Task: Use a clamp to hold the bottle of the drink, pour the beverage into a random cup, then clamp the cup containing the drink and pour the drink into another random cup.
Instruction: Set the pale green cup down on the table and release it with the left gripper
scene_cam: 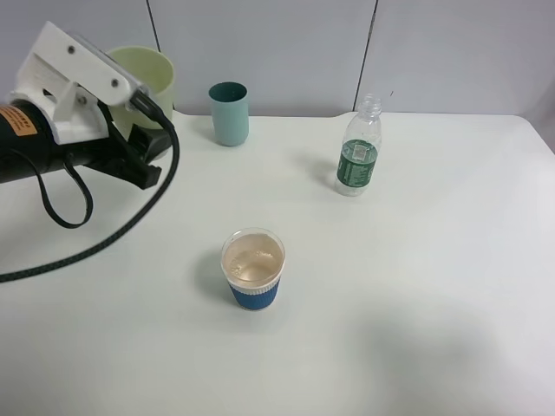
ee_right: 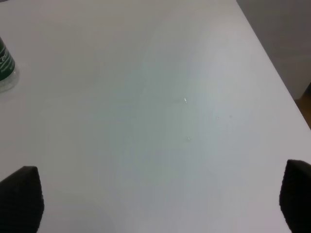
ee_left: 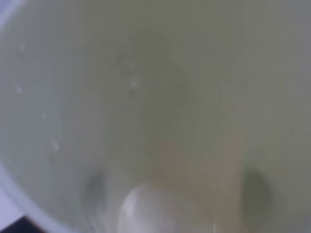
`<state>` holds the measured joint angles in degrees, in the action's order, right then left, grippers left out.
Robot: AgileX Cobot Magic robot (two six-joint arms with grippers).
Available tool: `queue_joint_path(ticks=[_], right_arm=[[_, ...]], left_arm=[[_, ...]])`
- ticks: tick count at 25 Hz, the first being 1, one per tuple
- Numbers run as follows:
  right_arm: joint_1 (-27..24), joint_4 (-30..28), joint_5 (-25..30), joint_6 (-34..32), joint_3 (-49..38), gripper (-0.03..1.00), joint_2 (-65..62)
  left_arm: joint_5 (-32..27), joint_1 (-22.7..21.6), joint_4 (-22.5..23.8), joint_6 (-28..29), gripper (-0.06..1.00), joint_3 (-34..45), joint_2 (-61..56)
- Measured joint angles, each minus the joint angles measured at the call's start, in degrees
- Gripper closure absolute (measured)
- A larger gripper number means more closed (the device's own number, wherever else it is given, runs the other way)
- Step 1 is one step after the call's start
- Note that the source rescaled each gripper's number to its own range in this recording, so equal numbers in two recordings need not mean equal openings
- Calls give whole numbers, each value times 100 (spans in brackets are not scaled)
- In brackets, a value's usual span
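Three cups: all seen in the exterior high view, two on the white table (scene_cam: 416, 286), together with one bottle, and one held by the left gripper.
Exterior high, left arm: the left gripper (scene_cam: 143, 104) is at the far left of the table, holding the pale yellow-green tumbler (scene_cam: 152, 74); the white wrist plate and black cables cover most of the cup, so only its rim and upper wall show.
Exterior high, tumbler: raised beside the arm, its mouth facing up and toward the camera; whether it rests on the table I cannot tell.
Exterior high, paper cup (scene_cam: 253, 269): blue-sleeved, upright near the middle of the table, with clear liquid (scene_cam: 252, 260) inside.
Exterior high, teal tumbler (scene_cam: 229, 113): upright at the far edge, just right of the left arm, apart from it.
Exterior high, bottle (scene_cam: 358, 149): upright, capless, green label, well right of the teal tumbler.
Left wrist, tumbler (ee_left: 155, 97): its pale green inside fills the blurred view; droplets cling to the wall.
Left wrist, fingers: clamped on the tumbler, seen only as dark shapes through its wall.
Right wrist, right gripper (ee_right: 160, 204): fingers spread wide over bare table (ee_right: 170, 97), pinching nothing.
Right wrist, bottle (ee_right: 6, 68): only its lower part at the edge, well apart from the fingers.
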<state>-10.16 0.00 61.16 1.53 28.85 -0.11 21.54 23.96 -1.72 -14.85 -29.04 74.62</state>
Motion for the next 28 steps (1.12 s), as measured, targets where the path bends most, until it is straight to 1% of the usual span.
queue_joint_path(ticks=[2,4,6,7,9,12,15,18,20,23,26,28], right_arm=[[0,0,0,0,0,0,0],[0,0,0,0,0,0,0],[0,0,0,0,0,0,0],[0,0,0,0,0,0,0],[0,0,0,0,0,0,0],[0,0,0,0,0,0,0],[0,0,0,0,0,0,0],[0,0,0,0,0,0,0],[0,0,0,0,0,0,0],[0,0,0,0,0,0,0],[0,0,0,0,0,0,0],[0,0,0,0,0,0,0]], left_arm=[[165,-430,861,1145,94,0,0],[422,-877,1547,2190,94,0,0],[823,-1270,2160,2910,94,55,0],[1068,-1485,2367,3173,94,112,0],[1572,-1921,2699,3438,94,248,52],[1964,-2449,2855,3546,94,433,267],[2133,-2747,2887,3578,94,536,595],[2478,-2798,2988,3554,94,569,1064],[2860,-2798,3045,3420,94,569,1408],[3279,-2798,3072,3217,94,569,1970],[3461,-2798,3027,2993,94,564,2460],[3522,-2798,2930,2704,94,564,2718]])
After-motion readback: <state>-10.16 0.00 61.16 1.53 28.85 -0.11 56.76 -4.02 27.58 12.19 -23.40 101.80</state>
